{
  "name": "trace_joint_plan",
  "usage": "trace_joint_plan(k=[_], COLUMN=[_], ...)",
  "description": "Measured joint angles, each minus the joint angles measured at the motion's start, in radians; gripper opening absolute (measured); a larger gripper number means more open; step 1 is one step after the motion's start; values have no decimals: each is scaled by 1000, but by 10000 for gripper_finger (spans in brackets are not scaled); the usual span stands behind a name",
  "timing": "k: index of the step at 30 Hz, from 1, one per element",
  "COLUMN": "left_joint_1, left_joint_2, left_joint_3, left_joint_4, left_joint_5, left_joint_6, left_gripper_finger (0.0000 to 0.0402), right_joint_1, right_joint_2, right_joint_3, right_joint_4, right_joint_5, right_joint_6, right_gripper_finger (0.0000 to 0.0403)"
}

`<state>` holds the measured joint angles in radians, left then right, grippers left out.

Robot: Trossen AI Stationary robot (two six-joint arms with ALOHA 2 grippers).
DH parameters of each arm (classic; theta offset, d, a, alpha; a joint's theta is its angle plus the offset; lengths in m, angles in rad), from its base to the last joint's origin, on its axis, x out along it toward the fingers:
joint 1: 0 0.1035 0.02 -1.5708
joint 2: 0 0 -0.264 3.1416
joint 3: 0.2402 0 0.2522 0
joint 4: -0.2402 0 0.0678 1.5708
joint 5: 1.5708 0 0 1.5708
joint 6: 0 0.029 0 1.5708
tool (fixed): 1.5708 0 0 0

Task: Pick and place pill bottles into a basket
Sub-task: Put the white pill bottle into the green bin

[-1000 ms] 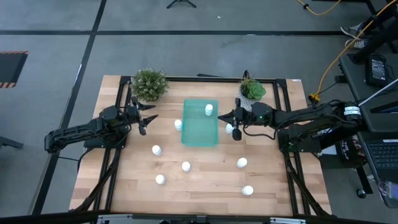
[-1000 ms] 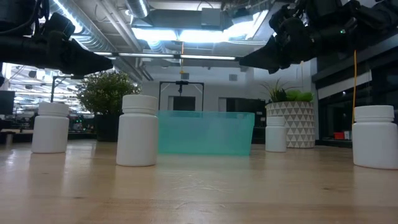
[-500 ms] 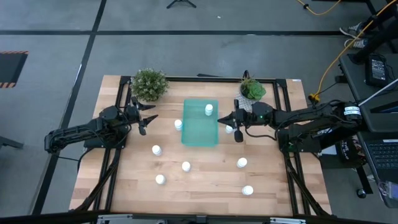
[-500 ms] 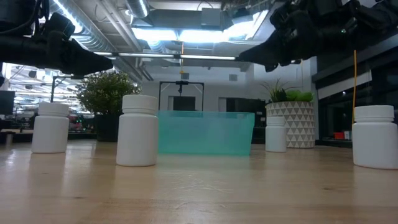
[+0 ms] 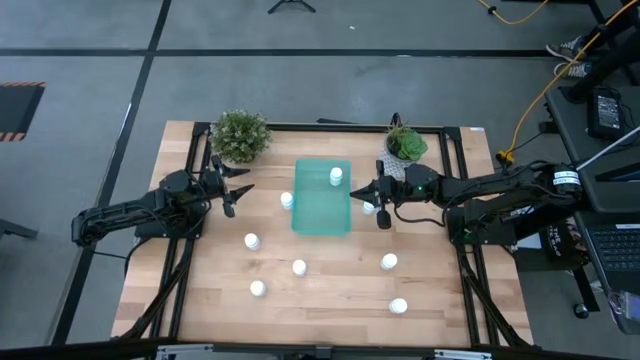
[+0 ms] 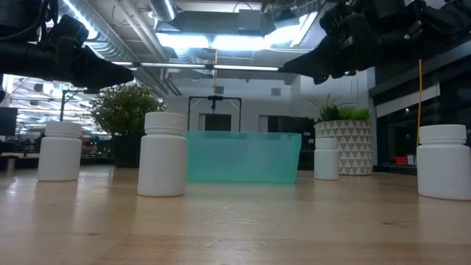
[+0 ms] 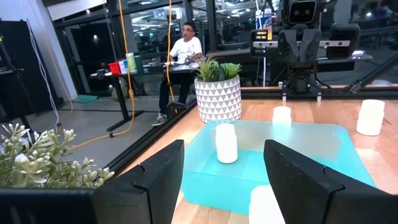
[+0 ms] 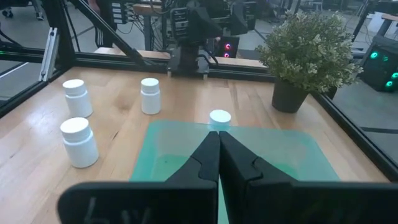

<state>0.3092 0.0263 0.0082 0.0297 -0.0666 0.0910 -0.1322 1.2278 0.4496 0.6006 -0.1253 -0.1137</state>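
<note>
Wooden desk (image 5: pixel 330 290) under me carries the pill bottles (image 5: pixel 299 267): one stands inside the basket (image 5: pixel 322 205) toward its 12 o'clock end, one just outside its 9 o'clock wall, one just outside its 3 o'clock wall, the rest loose toward 6 o'clock. They look light, rigid and smooth, so I judge a squeeze across the cylindrical body below the cap is safest. My left end effector (image 5: pixel 237 187) hovers at the basket's 9 o'clock, fingers partly open, empty. My right end effector (image 5: pixel 372 201) hangs at 3 o'clock, pinched closed on nothing.

Low view: both arms cropped by the top edge. Left wrist view: pill bottle (image 7: pixel 266 205) at 6 o'clock cut off. High view: bottle labels too small to read.
</note>
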Motion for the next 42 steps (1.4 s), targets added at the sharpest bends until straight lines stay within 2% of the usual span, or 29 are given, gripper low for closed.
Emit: trace_joint_plan(k=[4, 11, 15, 22, 26, 31, 38, 42], left_joint_1=[0, 0, 0, 0, 0, -15, -93, -137], left_joint_2=[0, 0, 0, 44, 126, 290, 539, 650], left_joint_3=[0, 0, 0, 4, 35, 98, 188, 237], left_joint_4=[13, 31, 48, 49, 53, 73, 128, 128], left_joint_5=[1, -1, -30, 4, 18, 18, 19, 19], left_joint_6=[-24, -230, -246, -272, -313, -331, -196, -176], left_gripper_finger=[215, 216, 214, 212, 210, 209, 209, 209], right_joint_1=[0, 0, -1, -19, -30, -51, -71, -71], right_joint_2=[0, 0, 1, 1, 1, 1, 1, 1], right_joint_3=[0, 0, 0, 0, 0, 0, 0, 0], right_joint_4=[0, -5, -8, -8, -8, -8, -8, -11], right_joint_5=[0, 0, 0, 1, 0, 1, 1, 1], right_joint_6=[-5, -22, -26, -26, -26, -26, -26, -26], right_gripper_finger=[6, 6, 6, 6, 6, 6, 6, 6])
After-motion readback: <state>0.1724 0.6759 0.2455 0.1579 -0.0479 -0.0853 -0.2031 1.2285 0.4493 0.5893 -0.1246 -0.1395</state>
